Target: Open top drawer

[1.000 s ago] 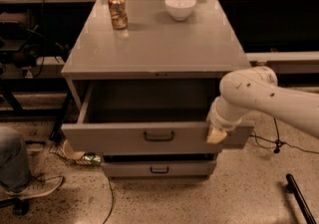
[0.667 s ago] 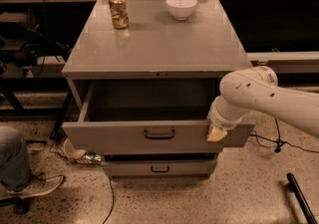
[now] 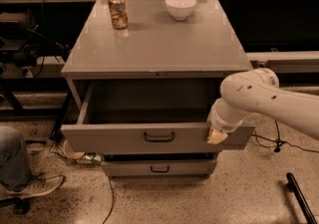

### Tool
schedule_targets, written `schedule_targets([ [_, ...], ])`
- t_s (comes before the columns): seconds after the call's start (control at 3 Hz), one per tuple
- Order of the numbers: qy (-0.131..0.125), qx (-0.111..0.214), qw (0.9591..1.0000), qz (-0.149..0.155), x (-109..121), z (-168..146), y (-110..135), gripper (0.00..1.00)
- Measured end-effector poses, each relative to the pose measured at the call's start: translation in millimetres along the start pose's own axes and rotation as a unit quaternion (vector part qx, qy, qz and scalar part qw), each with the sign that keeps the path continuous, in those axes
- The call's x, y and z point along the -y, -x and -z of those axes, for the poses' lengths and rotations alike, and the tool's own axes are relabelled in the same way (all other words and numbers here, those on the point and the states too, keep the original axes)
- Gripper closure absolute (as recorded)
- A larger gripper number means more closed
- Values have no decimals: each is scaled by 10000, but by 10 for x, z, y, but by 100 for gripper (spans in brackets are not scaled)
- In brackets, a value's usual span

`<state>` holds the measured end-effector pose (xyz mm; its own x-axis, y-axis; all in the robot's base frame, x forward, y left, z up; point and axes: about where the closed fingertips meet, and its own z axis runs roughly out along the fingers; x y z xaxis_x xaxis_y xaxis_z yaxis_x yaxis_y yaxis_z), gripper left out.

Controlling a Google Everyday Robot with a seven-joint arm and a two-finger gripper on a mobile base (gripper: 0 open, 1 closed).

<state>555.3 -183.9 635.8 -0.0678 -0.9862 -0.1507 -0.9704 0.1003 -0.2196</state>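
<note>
The top drawer of the grey cabinet stands pulled out toward me, its dark grey interior showing and looking empty. Its small black bar handle sits at the centre of the wide front panel. My gripper hangs at the end of the white arm, against the right part of the drawer front, well right of the handle. A narrower lower drawer with a like handle stands slightly open underneath.
A drink can and a white bowl stand at the back of the cabinet top. A person's leg and shoe are at the lower left. Cables lie on the floor, and a black bar lies at lower right.
</note>
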Motion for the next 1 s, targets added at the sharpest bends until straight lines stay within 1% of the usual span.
schedule_targets([
  [0.33, 14, 7, 10000, -22, -55, 10, -4, 100],
  [0.67, 20, 7, 10000, -18, -57, 12, 0, 84],
  [1.0, 19, 7, 10000, -18, -54, 22, 1, 61],
])
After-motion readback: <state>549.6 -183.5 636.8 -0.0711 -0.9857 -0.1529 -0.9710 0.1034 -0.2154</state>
